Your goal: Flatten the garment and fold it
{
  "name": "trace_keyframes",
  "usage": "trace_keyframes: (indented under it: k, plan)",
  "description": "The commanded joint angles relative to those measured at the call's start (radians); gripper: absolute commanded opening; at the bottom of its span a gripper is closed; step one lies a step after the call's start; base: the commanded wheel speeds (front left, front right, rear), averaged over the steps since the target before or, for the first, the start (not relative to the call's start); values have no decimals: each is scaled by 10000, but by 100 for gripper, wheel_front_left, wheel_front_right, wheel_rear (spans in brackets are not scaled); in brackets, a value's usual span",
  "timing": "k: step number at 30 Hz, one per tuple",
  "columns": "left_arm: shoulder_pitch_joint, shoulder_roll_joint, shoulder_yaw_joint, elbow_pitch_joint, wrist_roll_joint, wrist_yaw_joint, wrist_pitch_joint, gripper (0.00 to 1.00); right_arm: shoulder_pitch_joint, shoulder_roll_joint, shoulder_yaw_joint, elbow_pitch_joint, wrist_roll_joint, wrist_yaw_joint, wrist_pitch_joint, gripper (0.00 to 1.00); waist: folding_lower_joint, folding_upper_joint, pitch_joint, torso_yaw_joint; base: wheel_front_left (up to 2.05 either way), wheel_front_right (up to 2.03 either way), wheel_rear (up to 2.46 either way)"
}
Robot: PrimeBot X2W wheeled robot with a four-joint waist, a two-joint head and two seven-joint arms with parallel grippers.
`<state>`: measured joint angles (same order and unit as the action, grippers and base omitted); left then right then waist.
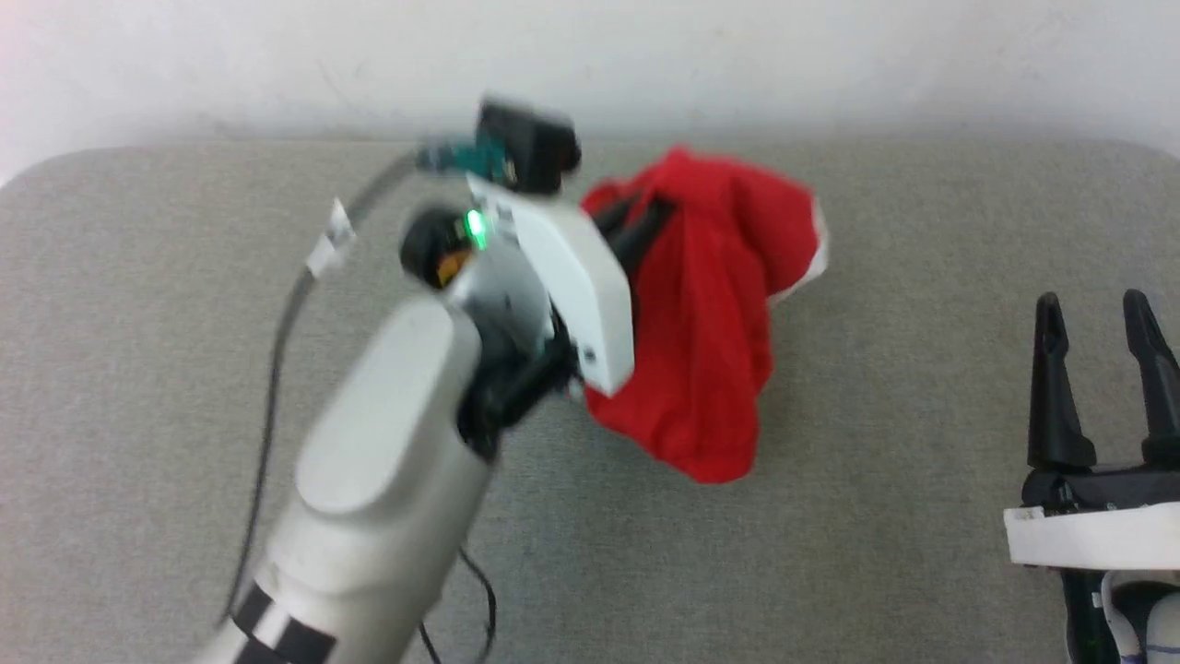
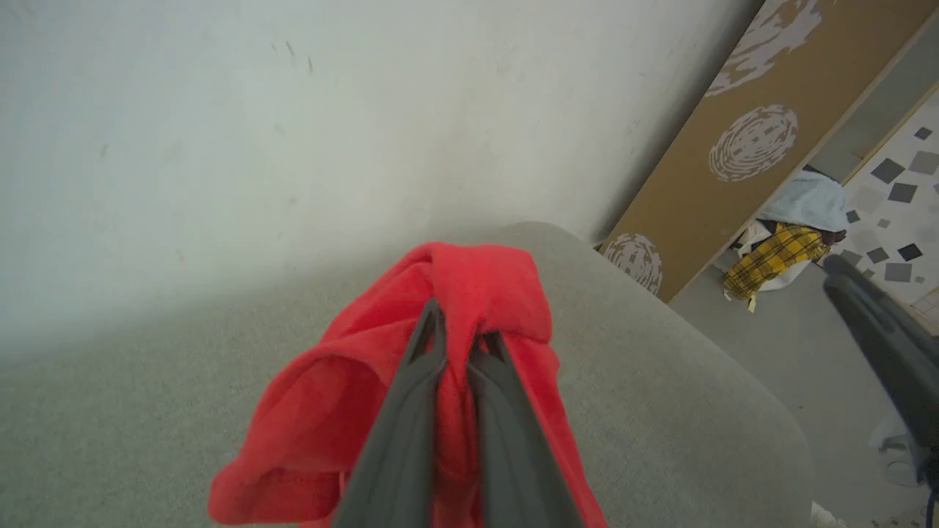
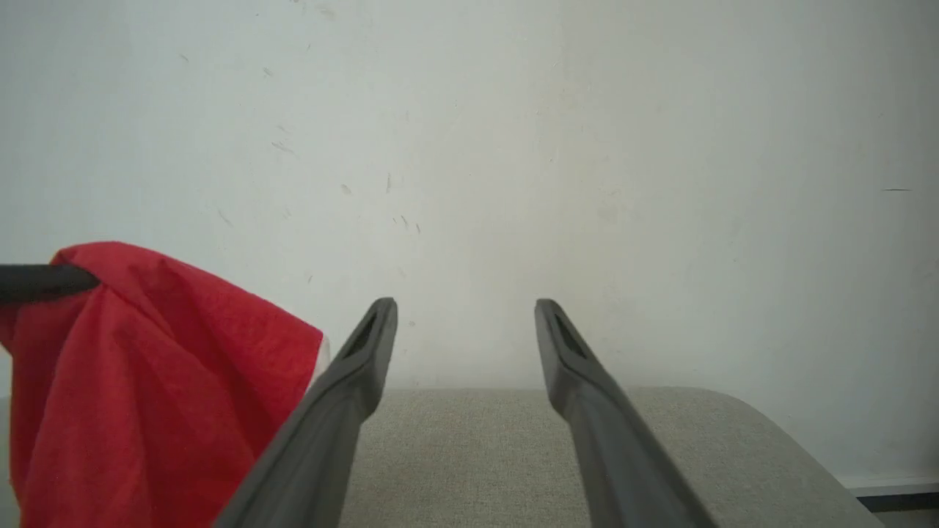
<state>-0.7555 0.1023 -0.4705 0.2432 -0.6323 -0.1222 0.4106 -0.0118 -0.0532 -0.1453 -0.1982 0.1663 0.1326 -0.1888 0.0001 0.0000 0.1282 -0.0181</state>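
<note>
Red garment [image 1: 710, 304] is bunched and gripped by the left gripper [image 2: 458, 330], whose jaws are clenched on a thick fold close to their tips. A hood of fabric spills over beyond the tips, and the rest droops below and to both sides of the jaws, above the grey padded table [image 1: 876, 461]. The head view is blurred around the wrist, so the lowest fold may or may not be brushing the surface. The right gripper [image 1: 1097, 309] has its jaws spread wide with nothing between them. It stands well apart from the fabric, which lies off to the left of its jaws.

Judged from this, the step in hand is flattening, and a single pinch in the middle of a wad will not do it. The right jaws would do best to close on a single-layer edge hanging below the left jaws. The white-trimmed border on the side facing them looks like the clearest target. A shallow bite there, rather than a deep one into several layers, would let the two grips draw apart and stretch the fabric taut. It could then be lowered so the far hem touches down first. The left jaws probably need a re-grip at a corner too.
</note>
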Motion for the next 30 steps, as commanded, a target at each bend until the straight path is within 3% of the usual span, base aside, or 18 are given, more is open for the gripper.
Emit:
trace_keyframes:
  k: [1, 10, 11, 12, 13, 18, 22, 30]
  plan:
    - [485, -76, -203, 416, 106, -41, -449, 0, -167, 29, 80, 83, 46, -19, -78, 100, -1, 0, 264, -277, 0, 0, 0]
    - [1670, -304, -1589, 3074, 718, -69, -2249, 0, -271, 29, 188, 152, -43, -19, 21, 100, -1, 0, 447, -463, 0, 0, 0]
    - [1687, -340, -1622, 3255, 648, -71, -2389, 26, -277, 29, 207, 164, -40, -19, 34, 100, -1, 0, 444, -458, 0, 0, 0]
    - [1658, -371, -1656, 3373, 611, -72, -2559, 59, -280, 29, 226, 172, -32, -19, 45, 100, -1, 0, 442, -449, 0, 0, 0]
    - [1601, -397, -1702, 3458, 585, -73, -2695, 100, -276, 29, 232, 182, -27, -19, 51, 100, -1, 0, 427, -425, 0, 0, 0]
    - [1244, -449, -1532, 3222, 467, -45, -3719, 100, -197, 29, 221, 283, -31, -19, 105, 100, -1, 0, 204, -254, 0, 0, 0]
    - [1514, -57, -938, 2279, 344, 273, -4575, 100, -89, 29, 206, 291, -15, -19, 164, 100, -1, 0, -50, -108, 0, 0, 0]
    - [4147, 1697, 740, -1244, 612, 2070, -6194, 100, 256, 30, 288, 362, 163, -19, 159, 100, -1, 0, -362, -2, 0, 0, 0]
